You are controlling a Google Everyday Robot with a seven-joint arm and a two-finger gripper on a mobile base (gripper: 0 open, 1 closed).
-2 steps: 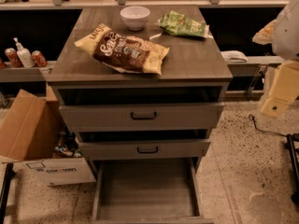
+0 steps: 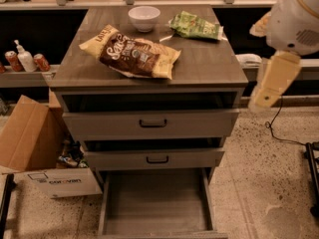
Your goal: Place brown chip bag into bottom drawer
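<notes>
**Arm edges toward the bench, bag not yet touched**

At the far left a cardboard box (image 2: 27, 138) sits on the floor beside the cabinet; it plays no part in the job. On the bench (image 2: 214, 66) the brown chip bag (image 2: 133, 55) lies flat toward the front left, in the same spot as a moment earlier; a white bowl (image 2: 144, 17) stands behind it and a green chip bag (image 2: 195, 26) lies at the back right, well apart from it. Below, the bottom drawer (image 2: 157, 203) is pulled fully out, its floor bare and ready to receive. At the right, the gripper (image 2: 264, 96) hangs just off the bench's right front corner, above the level of its top; it has shifted slightly inward toward the cabinet since the previous view. The jaws stand wide open, and nothing appears to be in them. The shift suggests the approach is only beginning; the reach across to the bag, the grasp and the lowering into the drawer all remain to be done.
</notes>
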